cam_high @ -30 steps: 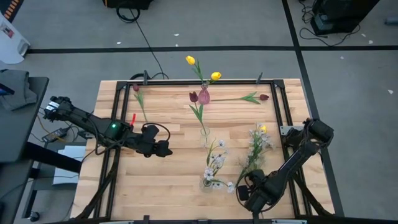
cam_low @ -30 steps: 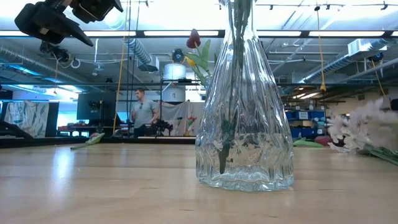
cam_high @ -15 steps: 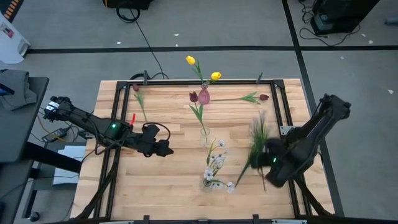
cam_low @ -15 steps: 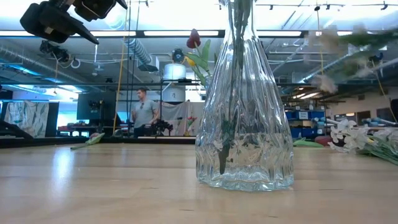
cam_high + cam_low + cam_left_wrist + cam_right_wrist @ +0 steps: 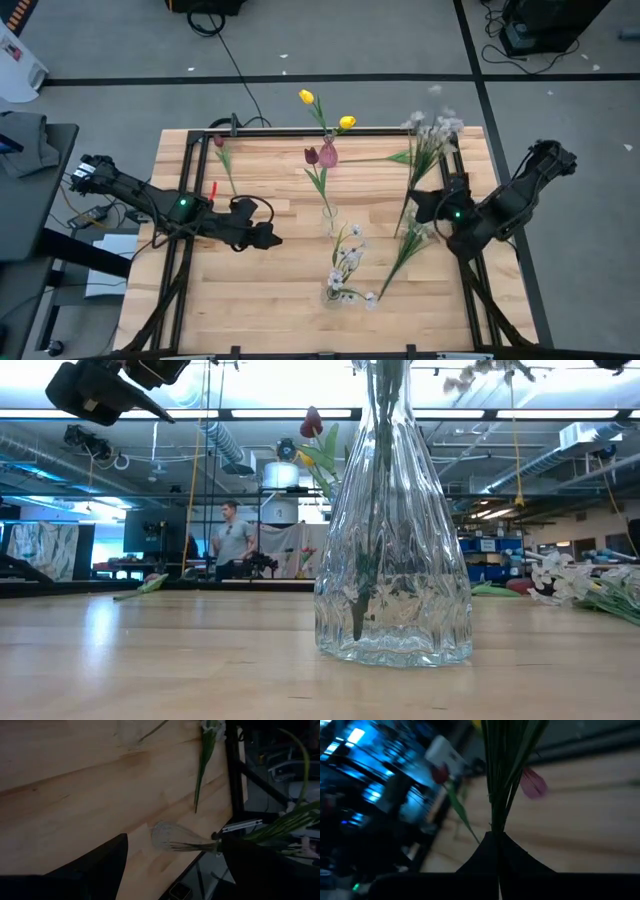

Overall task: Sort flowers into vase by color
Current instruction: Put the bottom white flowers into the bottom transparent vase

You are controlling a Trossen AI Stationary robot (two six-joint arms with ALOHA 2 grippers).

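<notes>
My right gripper (image 5: 418,205) is shut on a spray of small white blossoms (image 5: 432,125) and hovers over the table's right side. A second white spray (image 5: 405,250) lies flat on the boards just nearer. A clear vase (image 5: 333,292) holds white sprays, another clear vase (image 5: 328,222) holds a maroon tulip (image 5: 311,155), and a pinkish vase (image 5: 328,153) holds yellow tulips (image 5: 306,97). Two maroon tulips (image 5: 218,141) (image 5: 424,156) lie on the table at the far side. My left gripper (image 5: 272,240) hangs open above the table's left half. My right gripper pinches the lower part of the spray's green stems (image 5: 499,815) between its two shut fingers. The fingers come from the table's right, slanting a little down, and lie across the stems. The spray is lifted clear, its blossoms pointing toward the far right corner.
A black metal frame (image 5: 447,170) runs along the table's edges. In the low view the nearest vase (image 5: 392,540) fills the middle, and the lying spray (image 5: 590,585) shows at the right. A person (image 5: 230,540) stands in the room beyond.
My right gripper has risen from the table's near right part and swung toward the far edge, tipping up from a downward reach to nearly level. One white spray has come up with it, lifted clear and turned with its blossoms toward the far edge. The other spray stayed on the table.
</notes>
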